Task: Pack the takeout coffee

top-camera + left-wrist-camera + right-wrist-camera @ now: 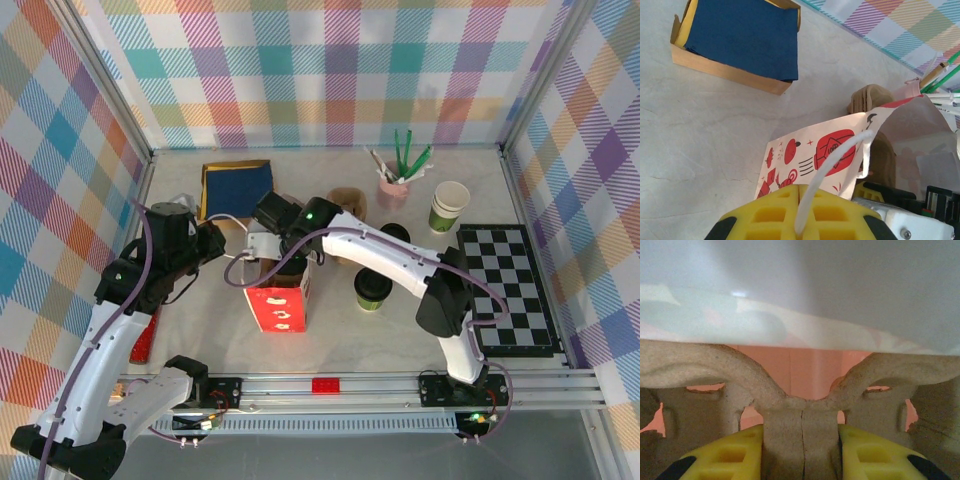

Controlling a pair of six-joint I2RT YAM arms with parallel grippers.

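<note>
1. L gripper (799,200) is pressing shut on the white string handle (835,157) of the red bag (279,307). The string is running in a loose curve to the bag's top edge.
2. R gripper (802,440) is pinching the middle rib of a brown cardboard cup holder (715,370), w/ pink bag wall showing behind it.
3. In the top view, the R gripper is reaching down into the bag's open top.
4. The takeout coffee (373,290) is standing upright on the table (380,345) w/ its lid on. It is sitting to the right of the bag, near but not touching.
5. The R arm is crossing just behind the coffee, & a black lid (393,234) is lying farther back.
6. Bare table is showing in front of the coffee & bag, up to the near rail.
7. The checker mat (512,290) is lying well apart on the right, by the side wall.
</note>
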